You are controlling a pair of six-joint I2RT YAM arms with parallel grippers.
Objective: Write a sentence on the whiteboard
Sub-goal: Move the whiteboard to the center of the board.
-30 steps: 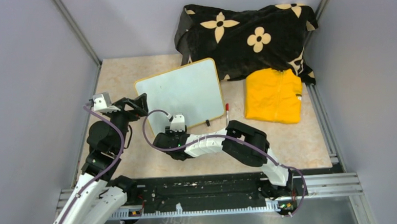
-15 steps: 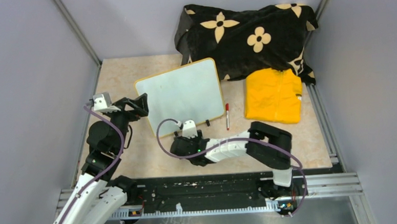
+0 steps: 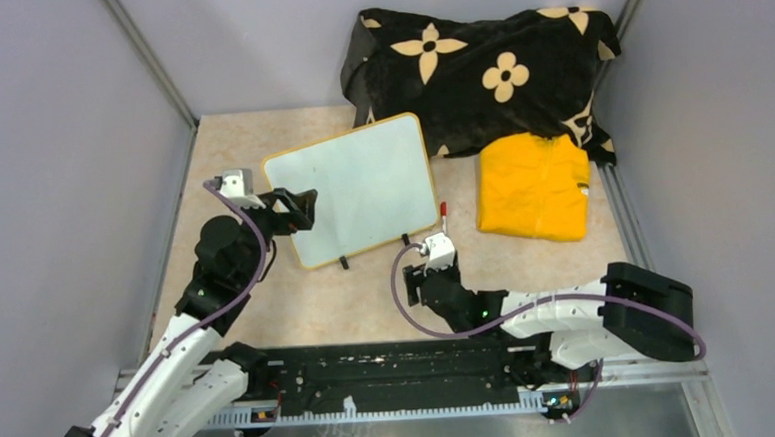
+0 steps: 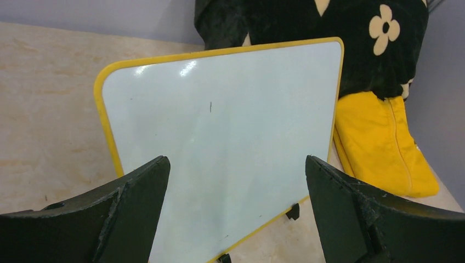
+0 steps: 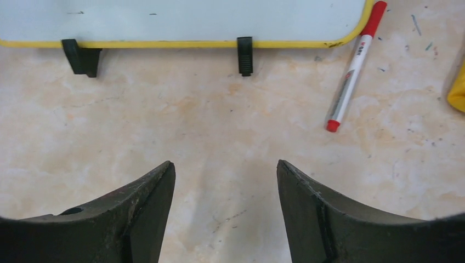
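Top external | left gripper point(image 3: 303, 207) spread wide, empty, beside whiteboard point(image 3: 361, 180) left edge | right gripper point(image 5: 226, 164) apart, empty, near marker point(image 5: 353, 66) at whiteboard corner

Most of whiteboard point(image 5: 181, 19) beyond right-wrist view

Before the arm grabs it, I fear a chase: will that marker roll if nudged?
Likely: the marker is a slim round tube flat on the table, so a nudge could roll it. It looks stiff and light; its glossy barrel might slip.
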